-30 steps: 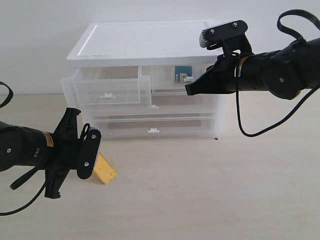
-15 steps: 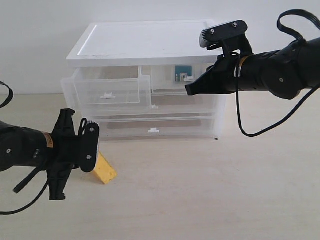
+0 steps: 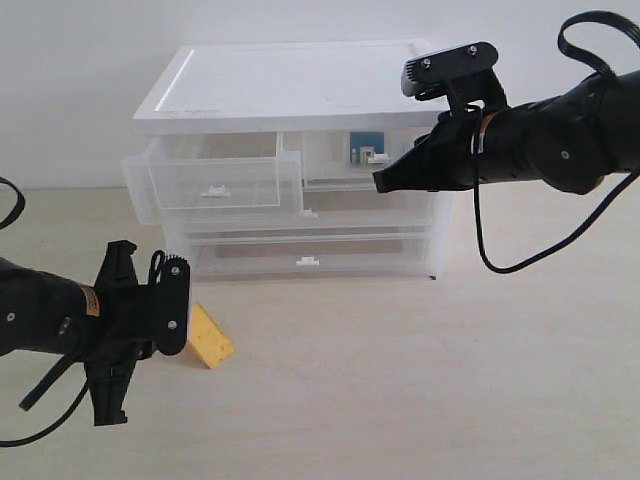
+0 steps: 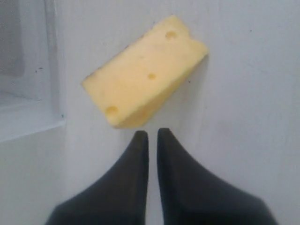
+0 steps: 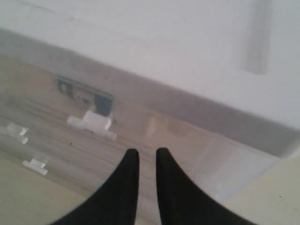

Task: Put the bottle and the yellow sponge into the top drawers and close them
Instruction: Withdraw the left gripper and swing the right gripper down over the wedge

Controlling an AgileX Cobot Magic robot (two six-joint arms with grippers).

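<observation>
The yellow sponge [image 3: 209, 337] [image 4: 145, 79] lies on the table in front of the cabinet's left corner. My left gripper [image 3: 178, 335] [image 4: 152, 133] hovers just short of the sponge, shut and holding nothing. The left top drawer [image 3: 212, 182] is pulled out and looks empty. The bottle [image 3: 365, 148] [image 5: 84, 96] shows its teal label through the translucent front of the right top drawer [image 3: 335, 160]. My right gripper [image 3: 381, 183] [image 5: 147, 152] is slightly open and empty, with its tips close to that drawer's front, beside its tab handle [image 5: 91, 122].
The white cabinet [image 3: 290, 85] stands at the back against a pale wall. Its two full-width drawers [image 3: 305, 262] are pushed in. Bare light wood table [image 3: 420, 380] stretches in front. The right arm's cable [image 3: 485, 250] hangs beside the cabinet.
My left gripper has sunk lower and drifted slightly left, toward the table beside the sponge. The right arm, the drawers and the sponge have stayed put.
</observation>
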